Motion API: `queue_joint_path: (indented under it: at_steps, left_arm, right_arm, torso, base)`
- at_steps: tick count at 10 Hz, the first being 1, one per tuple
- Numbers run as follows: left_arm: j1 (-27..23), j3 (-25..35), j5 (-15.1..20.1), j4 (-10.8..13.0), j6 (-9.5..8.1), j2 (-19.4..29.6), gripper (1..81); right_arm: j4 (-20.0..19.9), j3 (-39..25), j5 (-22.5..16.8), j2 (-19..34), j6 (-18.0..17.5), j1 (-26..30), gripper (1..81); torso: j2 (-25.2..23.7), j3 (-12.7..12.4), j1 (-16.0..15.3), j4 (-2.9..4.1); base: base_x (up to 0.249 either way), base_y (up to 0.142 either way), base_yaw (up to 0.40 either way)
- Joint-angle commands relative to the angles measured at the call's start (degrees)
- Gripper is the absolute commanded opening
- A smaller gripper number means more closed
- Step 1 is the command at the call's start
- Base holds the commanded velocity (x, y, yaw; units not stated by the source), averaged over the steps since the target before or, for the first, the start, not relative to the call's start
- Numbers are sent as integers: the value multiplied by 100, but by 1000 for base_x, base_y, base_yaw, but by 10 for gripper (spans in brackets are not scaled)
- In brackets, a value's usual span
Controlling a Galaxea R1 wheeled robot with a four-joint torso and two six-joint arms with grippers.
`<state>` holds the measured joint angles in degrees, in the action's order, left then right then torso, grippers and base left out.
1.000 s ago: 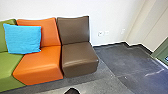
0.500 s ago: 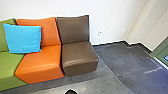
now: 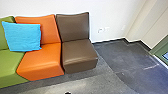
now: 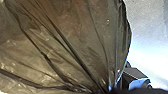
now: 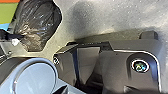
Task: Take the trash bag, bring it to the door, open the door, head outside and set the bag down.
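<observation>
Dark, see-through plastic trash bag bunches tight, clamped in the left gripper! Right gripper's state? Can't tell.

Pillow on a row of seats, wall behind, floor before them, perhaps a door frame far right

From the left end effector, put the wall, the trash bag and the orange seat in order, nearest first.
1. Trash bag, gathered right at the left end effector.
2. Orange seat, beyond the bag, between the green and brown seats.
3. Wall, behind the seats.
</observation>
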<state>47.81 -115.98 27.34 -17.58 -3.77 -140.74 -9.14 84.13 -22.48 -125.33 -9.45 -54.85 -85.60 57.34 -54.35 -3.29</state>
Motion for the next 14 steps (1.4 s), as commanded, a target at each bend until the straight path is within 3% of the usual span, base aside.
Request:
queue_joint_path:
  at_steps: [1, 4, 6, 7, 9, 10, 14]
  left_arm:
    - [-259, 471, 465, -70, 175, 476, 10]
    - [75, 497, 465, -70, 446, 608, 10]
    - [539, 445, 421, -61, 762, 626, 10]
    - [785, 383, 194, -79, 947, 608, 10]
    - [1155, 374, 69, -53, 1027, 634, 10]
    - [1427, 202, -206, -70, 1210, 531, 10]
    - [2211, -293, -694, -44, 1423, -6, 10]
  right_arm:
    - [-96, -108, -327, 199, 31, 180, 811]
    - [35, 303, -266, -177, 39, -172, 811]
    - [176, 620, -126, -468, 40, -496, 811]
    - [220, 805, -108, -609, 48, -628, 811]
    - [325, 1078, -64, -882, 48, -866, 811]
    - [439, 1165, 119, -1021, 48, -1041, 811]
    - [694, 1868, 278, -1637, 48, -1543, 811]
  torso:
    - [557, -395, 361, 0]
    - [1100, -745, 712, 0]
    - [1495, -1007, 973, 0]
    - [1688, -1134, 1099, 0]
    - [2090, -1401, 1364, 0]
    - [2273, -1525, 1488, 0]
    - [3078, -2058, 2019, 0]
  base:
    - [0, 0, 0]
    - [0, 0, 0]
    - [0, 0, 0]
    - [0, 0, 0]
    - [0, 0, 0]
    - [0, 0, 0]
    - [0, 0, 0]
